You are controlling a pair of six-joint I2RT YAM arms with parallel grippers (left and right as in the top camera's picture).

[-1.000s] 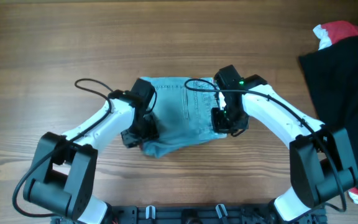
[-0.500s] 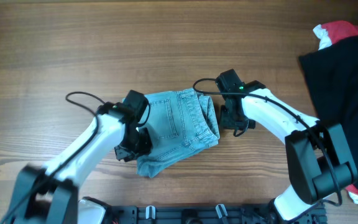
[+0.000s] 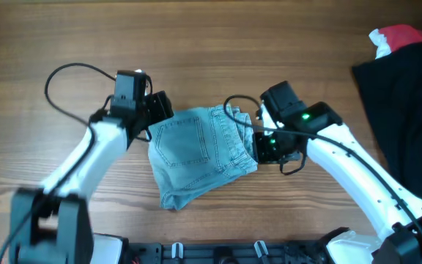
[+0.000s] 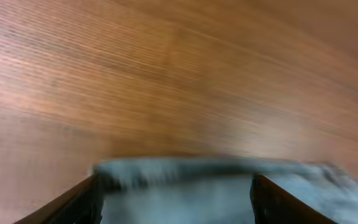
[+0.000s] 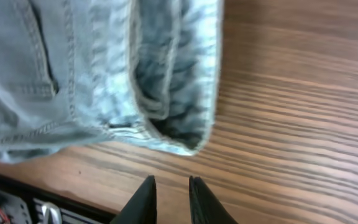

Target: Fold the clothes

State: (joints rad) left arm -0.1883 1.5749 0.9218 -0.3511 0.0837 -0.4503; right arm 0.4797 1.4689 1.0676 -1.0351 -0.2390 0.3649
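Observation:
The light blue denim shorts (image 3: pixel 196 150) lie folded at the table's middle, back pocket up. My left gripper (image 3: pixel 152 117) is at their upper left edge. In the blurred left wrist view its fingers (image 4: pixel 176 180) are spread wide with denim (image 4: pixel 179 202) between them, not gripped. My right gripper (image 3: pixel 266 147) is beside the shorts' right edge. In the right wrist view its fingers (image 5: pixel 171 183) are nearly together and empty over bare wood, just short of the layered folded edge of the shorts (image 5: pixel 166 81).
A large black garment (image 3: pixel 409 88) covers the right side of the table, with a small red-and-white cloth (image 3: pixel 394 37) at its top edge. The table's front rail (image 5: pixel 42 208) shows below the shorts in the right wrist view.
My left arm has swung from the shorts' lower left up to their upper left edge. My right gripper has let go of the shorts and sits higher by their right edge. The shorts shifted slightly.

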